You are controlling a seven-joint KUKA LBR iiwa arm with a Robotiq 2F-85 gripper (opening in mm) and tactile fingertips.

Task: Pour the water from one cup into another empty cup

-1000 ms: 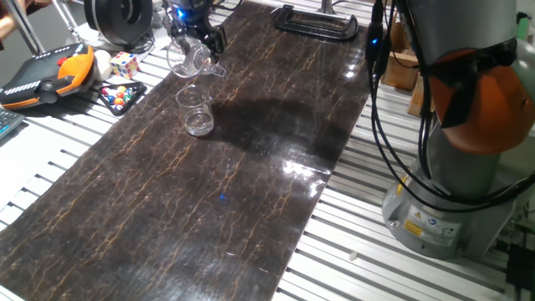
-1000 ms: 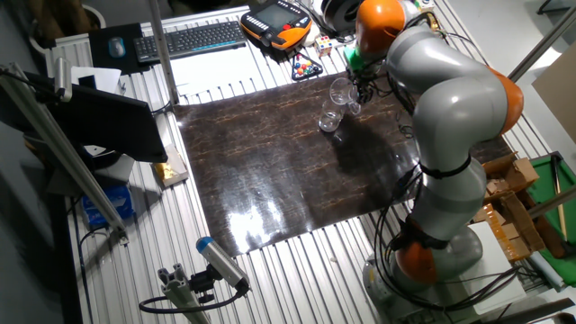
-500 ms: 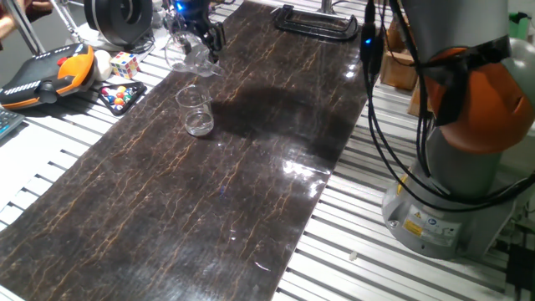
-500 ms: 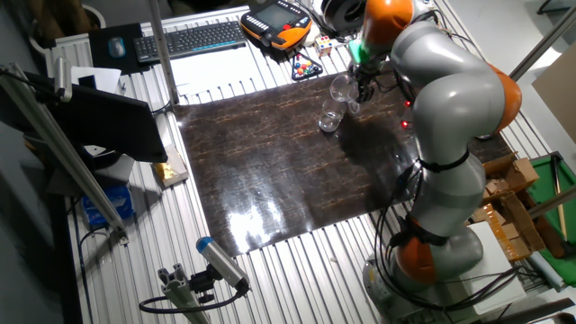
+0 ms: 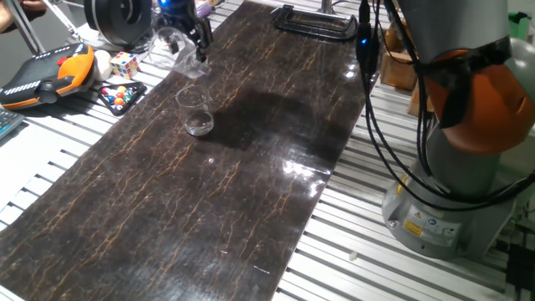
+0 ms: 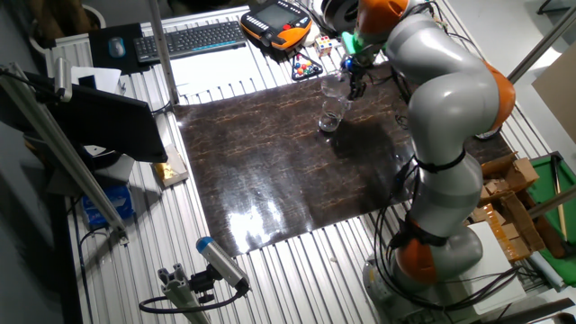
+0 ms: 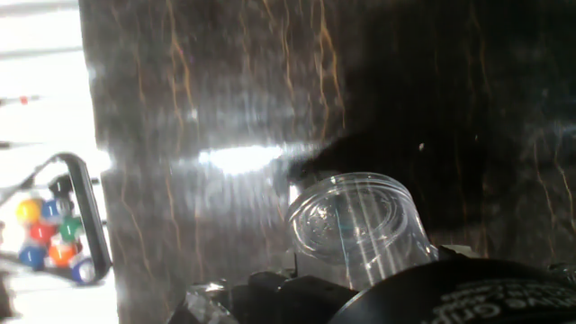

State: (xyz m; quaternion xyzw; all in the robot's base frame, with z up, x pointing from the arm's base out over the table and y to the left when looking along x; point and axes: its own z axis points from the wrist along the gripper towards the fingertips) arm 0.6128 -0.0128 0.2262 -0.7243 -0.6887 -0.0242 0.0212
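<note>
The handled glass cup (image 5: 177, 46) is in the air, held by the pincer (image 5: 191, 32), which is closed on it near the rim side where the small looped handle should be; the handle itself I cannot make out in these pictures. The cup is tilted, with its mouth turned away from the pincer and a little downward. In the hand view the handled glass cup (image 7: 358, 229) sits directly in front of the pincer and we look at its round end. It is clear glass, so I judge it rigid, smooth and rather slippery, fragile if it drops, and light with so little inside; a firm hold at the handle or the wall close to it seems the safest place. A little water can be seen in the bottom of the small narrow glass, but I cannot tell how much is in the handled cup. The small narrow glass (image 5: 195, 110) stands upright on the dark marbled surface (image 5: 251, 184), below the pincer and a little toward the near end of the surface, apart from the held cup. In the other fixed view the small narrow glass (image 6: 330, 116) is just under the handled cup (image 6: 335, 86). Beyond the pincer, off the dark surface, lie a tray of coloured balls (image 5: 121, 94), a puzzle cube (image 5: 124, 64) and an orange teach pendant (image 5: 48, 73).
</note>
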